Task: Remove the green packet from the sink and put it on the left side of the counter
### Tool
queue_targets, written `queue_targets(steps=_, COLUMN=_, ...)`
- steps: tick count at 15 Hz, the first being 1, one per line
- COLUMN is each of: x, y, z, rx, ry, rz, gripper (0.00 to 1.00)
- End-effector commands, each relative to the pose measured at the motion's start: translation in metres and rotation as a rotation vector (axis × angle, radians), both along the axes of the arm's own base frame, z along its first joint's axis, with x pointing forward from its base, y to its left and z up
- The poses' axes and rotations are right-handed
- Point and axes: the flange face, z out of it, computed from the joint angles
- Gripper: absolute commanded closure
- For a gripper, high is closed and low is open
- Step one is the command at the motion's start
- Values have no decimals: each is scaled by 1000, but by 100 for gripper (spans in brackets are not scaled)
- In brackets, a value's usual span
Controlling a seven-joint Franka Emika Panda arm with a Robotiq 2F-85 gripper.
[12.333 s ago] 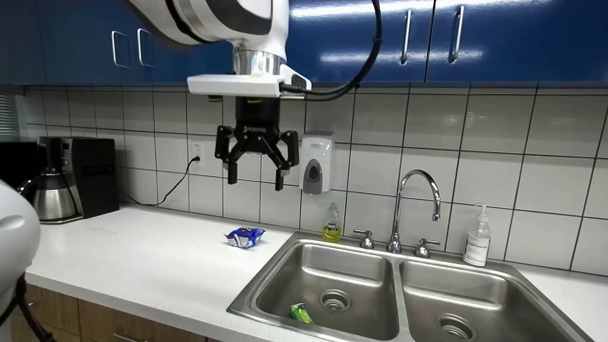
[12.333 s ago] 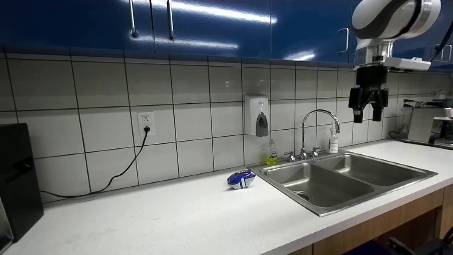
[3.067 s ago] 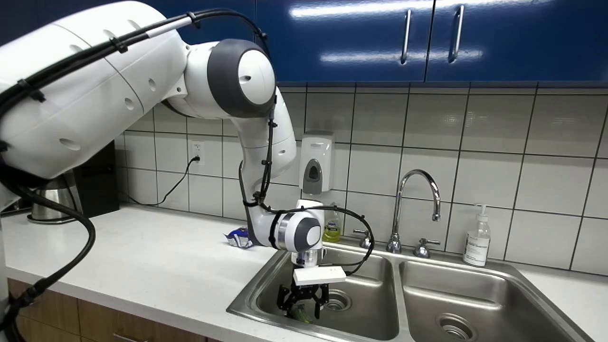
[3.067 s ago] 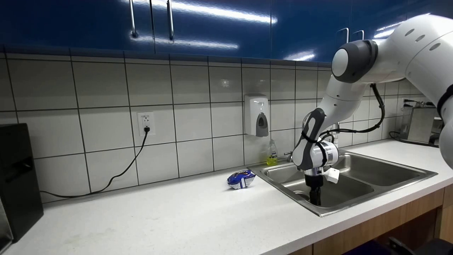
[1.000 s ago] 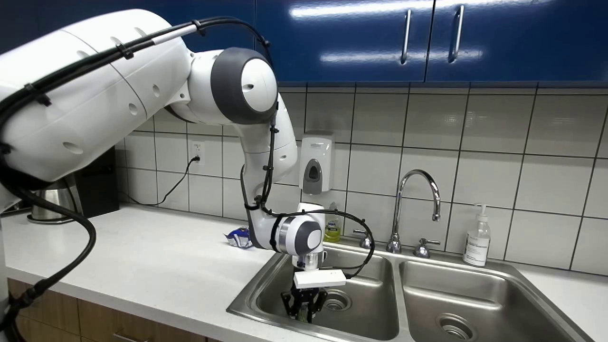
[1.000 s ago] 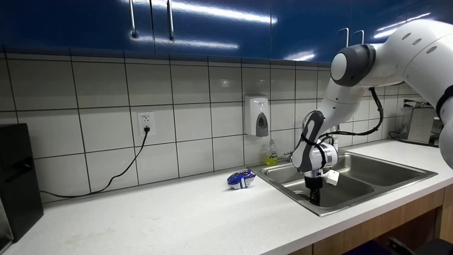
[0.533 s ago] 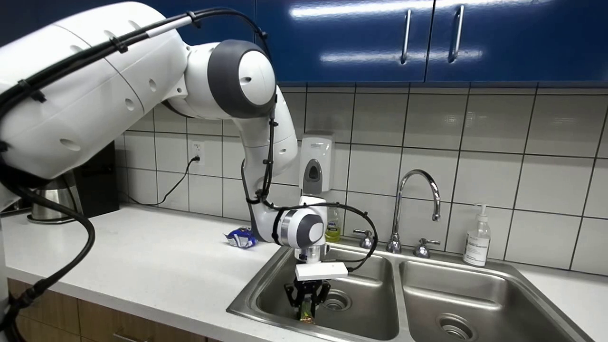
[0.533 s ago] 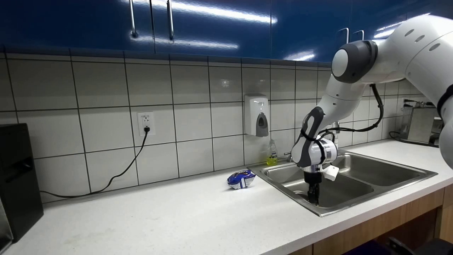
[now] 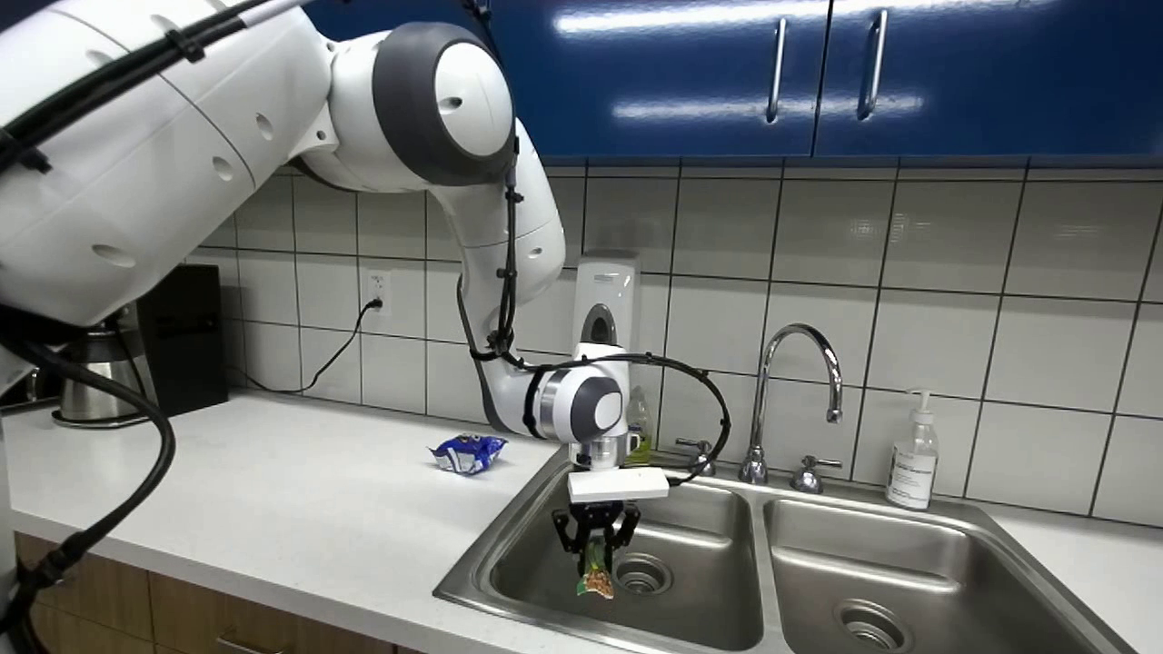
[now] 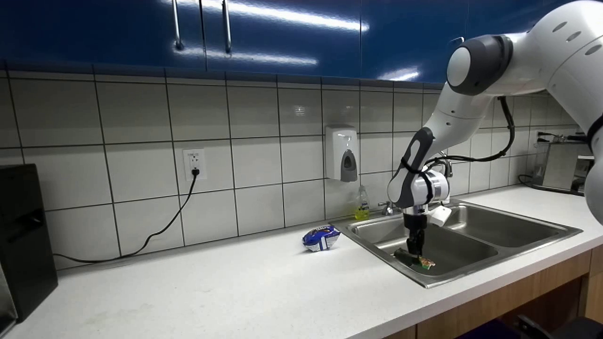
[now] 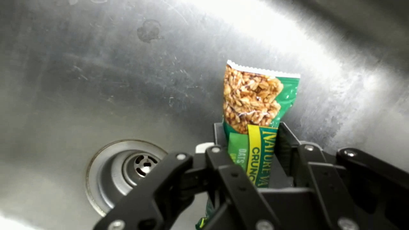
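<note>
Your hand (image 11: 250, 137) is closed on the green packet (image 11: 255, 95), with its fingers (image 11: 220, 137) against the two long edges. In the wrist view you can read part of the lettering, and you see printed oat clusters and a white crimped edge on the end that sticks out past them. You have the packet inside the basin (image 9: 700, 604) nearer the blue-and-white packet (image 10: 321, 238), with the round drain (image 11: 115, 172) just beside it. It looks raised off the basin floor, though from these angles you can't be quite sure. Around that, the sink (image 9: 465, 583) has its other basin across the divider, and the gooseneck faucet (image 9: 759, 409) stands at the back between the two. A bottle of yellow soap (image 10: 362, 212) and a labelled pump bottle (image 9: 912, 468) stand along the same back edge, either side of the faucet. The blue-and-white packet lies on the counter (image 10: 212, 282), near the sink's rim. Farther out, you have a wall dispenser (image 10: 341, 153) and an outlet (image 10: 194, 160) on the tiles (image 10: 254, 160), a black appliance (image 9: 186, 345) on the counter, and blue cabinets (image 9: 690, 82) overhead.
</note>
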Motion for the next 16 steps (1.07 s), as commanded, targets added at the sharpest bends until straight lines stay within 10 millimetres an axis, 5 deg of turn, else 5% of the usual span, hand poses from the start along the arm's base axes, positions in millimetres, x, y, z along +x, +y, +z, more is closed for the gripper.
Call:
queue_targets(steps=1, x=-10, y=6, z=33, rx=-11, ry=-24, rz=-37, gripper=84)
queue_targets(steps=9, x=-34, y=30, z=83, rx=-30, ry=-56, rz=-35, gripper=84)
queue_targets(steps=16, x=-61, y=93, z=111, rx=-50, ry=-64, rz=65, gripper=84)
